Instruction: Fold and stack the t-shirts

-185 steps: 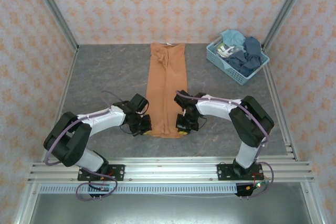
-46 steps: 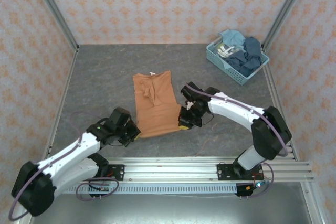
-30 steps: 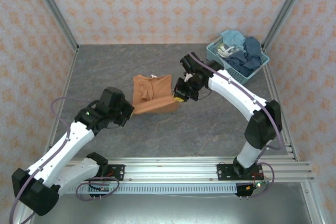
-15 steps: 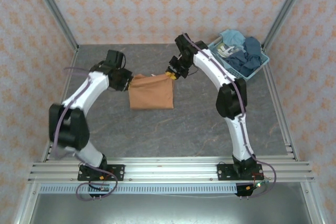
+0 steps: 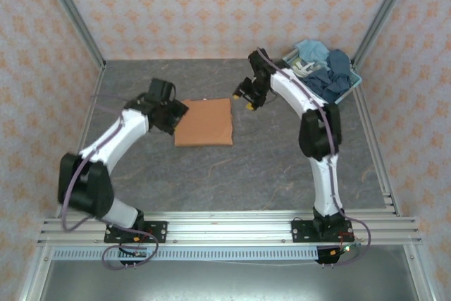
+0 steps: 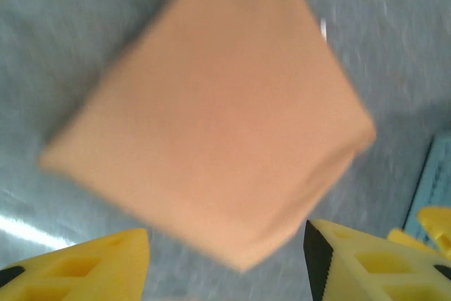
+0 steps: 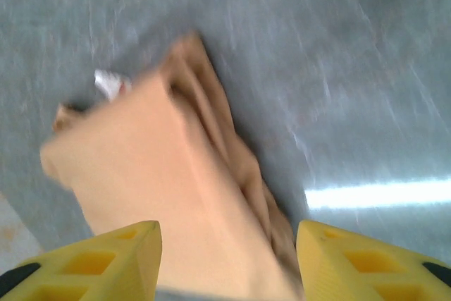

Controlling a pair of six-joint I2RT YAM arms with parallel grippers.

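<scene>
Left gripper (image 5: 171,113) and right gripper (image 5: 246,97) are hovering about half open, flanking folded shirt (image 5: 204,122); basket (image 5: 345,91) beyond right gripper is holding blue clothes (image 5: 330,73).

I see grey table (image 5: 275,163) w/ folded orange t-shirt (image 5: 205,122) flat mid-table, pale blue basket (image 5: 344,95) at far-right corner.

The top camera looks steeply down on the counter (image 5: 282,167) from high on the near side of the folded t-shirt (image 5: 204,122). Both wrist cameras face that t-shirt closely from opposite sides; all views share it.
</scene>
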